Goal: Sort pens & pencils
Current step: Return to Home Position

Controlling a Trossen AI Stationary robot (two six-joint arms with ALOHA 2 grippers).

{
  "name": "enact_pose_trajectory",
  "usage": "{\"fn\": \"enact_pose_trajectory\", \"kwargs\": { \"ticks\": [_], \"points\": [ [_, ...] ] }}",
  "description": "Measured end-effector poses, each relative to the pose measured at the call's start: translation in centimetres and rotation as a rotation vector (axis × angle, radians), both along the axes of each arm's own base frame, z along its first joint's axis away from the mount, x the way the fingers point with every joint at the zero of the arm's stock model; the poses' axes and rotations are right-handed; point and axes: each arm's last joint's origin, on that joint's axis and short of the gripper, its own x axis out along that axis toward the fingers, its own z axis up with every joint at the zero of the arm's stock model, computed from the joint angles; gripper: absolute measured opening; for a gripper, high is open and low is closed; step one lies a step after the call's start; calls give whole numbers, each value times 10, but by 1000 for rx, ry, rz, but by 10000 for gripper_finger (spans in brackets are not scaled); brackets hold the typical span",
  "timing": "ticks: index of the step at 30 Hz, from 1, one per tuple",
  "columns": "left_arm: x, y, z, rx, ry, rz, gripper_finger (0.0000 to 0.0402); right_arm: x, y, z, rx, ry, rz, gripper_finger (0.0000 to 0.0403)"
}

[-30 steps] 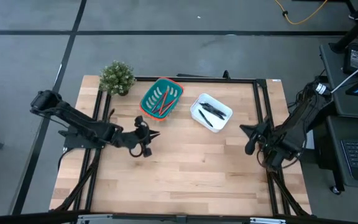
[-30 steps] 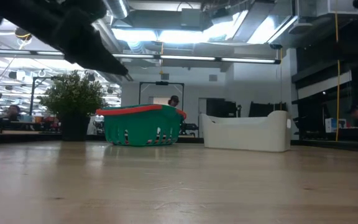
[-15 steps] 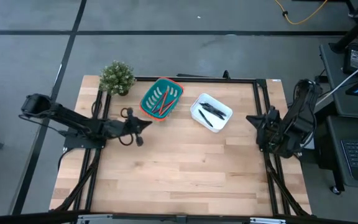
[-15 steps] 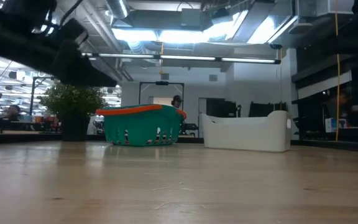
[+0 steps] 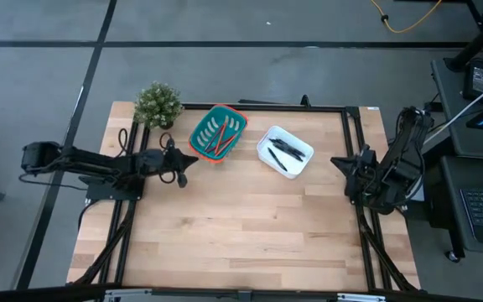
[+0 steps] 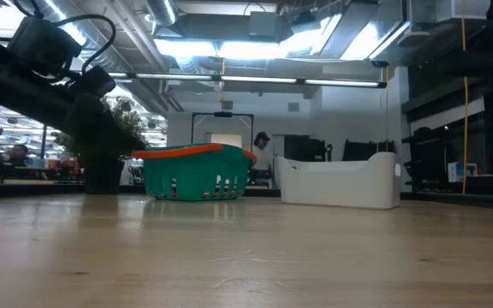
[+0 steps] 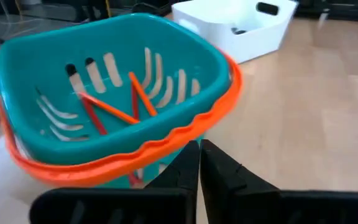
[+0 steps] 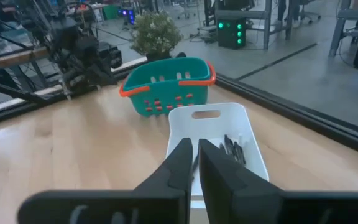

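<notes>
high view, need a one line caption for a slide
Sorted: pencils in the green basket, pens in the white bin, left gripper and right gripper shut and empty at either side.

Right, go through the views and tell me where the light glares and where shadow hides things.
Low view: ceiling lights glare, leaving the left arm a dark silhouette. High view: even light, no glare on the table. Left wrist view: the pencils sit evenly lit inside the basket. Right wrist view: no glare on the pens.
</notes>
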Motion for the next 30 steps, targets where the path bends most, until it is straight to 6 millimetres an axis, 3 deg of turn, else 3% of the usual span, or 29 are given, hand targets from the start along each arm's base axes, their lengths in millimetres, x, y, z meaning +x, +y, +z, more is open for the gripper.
{"fn": "enact_pose_trajectory", "kwargs": {
  "ticks": [6,17,24,30],
  "points": [
    [-1,5,-1,-20,-3,40,3,1,2,-14,-13,8,0,30],
    [2,-6,1,-18,-26,-40,33,3,5,-17,-48,-3,-2,30],
    [5,-9,10,18,-111,-69,41,2,1,-61,-143,-118,-49,26],
    [5,-9,9,12,-97,-69,41,5,-1,-60,-140,-61,-106,5]
  ]
}}
